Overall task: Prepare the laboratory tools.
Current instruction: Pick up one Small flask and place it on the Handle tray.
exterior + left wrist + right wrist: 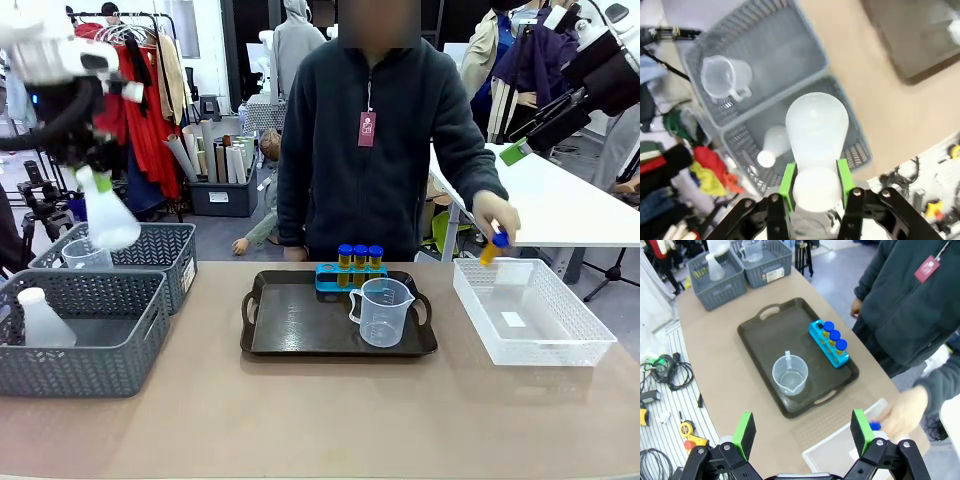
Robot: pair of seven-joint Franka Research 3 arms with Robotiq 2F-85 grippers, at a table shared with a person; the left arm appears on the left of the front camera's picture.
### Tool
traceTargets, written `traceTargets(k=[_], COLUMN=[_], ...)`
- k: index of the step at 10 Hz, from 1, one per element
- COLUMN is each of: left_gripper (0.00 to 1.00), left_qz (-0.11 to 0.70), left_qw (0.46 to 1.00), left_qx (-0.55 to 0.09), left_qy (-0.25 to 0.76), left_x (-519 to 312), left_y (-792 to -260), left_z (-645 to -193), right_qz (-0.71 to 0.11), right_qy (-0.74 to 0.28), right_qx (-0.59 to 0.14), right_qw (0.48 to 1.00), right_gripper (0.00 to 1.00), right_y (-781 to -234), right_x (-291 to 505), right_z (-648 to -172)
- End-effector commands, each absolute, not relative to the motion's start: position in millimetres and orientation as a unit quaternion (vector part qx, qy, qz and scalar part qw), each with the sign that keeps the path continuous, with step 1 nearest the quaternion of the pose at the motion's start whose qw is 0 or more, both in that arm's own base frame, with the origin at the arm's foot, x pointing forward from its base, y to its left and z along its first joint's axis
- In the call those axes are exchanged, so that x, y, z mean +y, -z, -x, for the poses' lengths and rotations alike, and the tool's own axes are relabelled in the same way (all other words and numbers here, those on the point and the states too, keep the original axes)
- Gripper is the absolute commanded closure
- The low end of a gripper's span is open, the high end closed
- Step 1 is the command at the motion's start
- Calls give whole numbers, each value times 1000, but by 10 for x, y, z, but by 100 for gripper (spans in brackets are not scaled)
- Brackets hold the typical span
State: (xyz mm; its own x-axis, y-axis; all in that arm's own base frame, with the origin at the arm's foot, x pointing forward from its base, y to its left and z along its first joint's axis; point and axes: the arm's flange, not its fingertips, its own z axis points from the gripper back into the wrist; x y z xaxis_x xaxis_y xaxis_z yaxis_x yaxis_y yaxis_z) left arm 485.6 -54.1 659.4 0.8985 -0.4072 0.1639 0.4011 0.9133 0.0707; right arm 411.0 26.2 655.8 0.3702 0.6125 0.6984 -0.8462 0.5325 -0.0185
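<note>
- Gripping the white flask [108, 215] by its neck with the left gripper [815, 184], pads narrowed onto it, up over the grey baskets [80, 365], base down and tilted.
- Best to level it, then carry it slowly across to the dark tray [300, 345].
- Aiming for the bare floor left of the measuring cup [384, 312], well off the blue-capped tubes [359, 257] in their rack [328, 281].
- Setting the base flat before easing the pads apart.
- Showing wide-spread, empty jaws on the right gripper [802, 432], high above the table.
- Minding the person's hand [495, 214], holding another capped tube [491, 247] over the white basket [560, 350].
- Hard to make out in the front view: the pads on the neck, smeared by blur.
- Cannot tell whether the flask holds anything.
</note>
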Motion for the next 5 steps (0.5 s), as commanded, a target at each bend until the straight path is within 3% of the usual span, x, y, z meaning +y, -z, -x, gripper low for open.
traceTargets(k=[1,5], left_gripper=[100,100], left_qz=[24,4], left_qw=[954,918], left_qx=[-118,-160], left_qy=[274,362], left_x=[-691,-1238], left_y=[-6975,-7526], left_z=[-5091,-5254], right_qz=[-185,-185], right_qy=[-452,-452], right_qx=[-341,-341], right_qw=[803,803], right_gripper=[0,0], right_y=[-6565,-6565], right_x=[267,267], right_z=[-4124,-4124])
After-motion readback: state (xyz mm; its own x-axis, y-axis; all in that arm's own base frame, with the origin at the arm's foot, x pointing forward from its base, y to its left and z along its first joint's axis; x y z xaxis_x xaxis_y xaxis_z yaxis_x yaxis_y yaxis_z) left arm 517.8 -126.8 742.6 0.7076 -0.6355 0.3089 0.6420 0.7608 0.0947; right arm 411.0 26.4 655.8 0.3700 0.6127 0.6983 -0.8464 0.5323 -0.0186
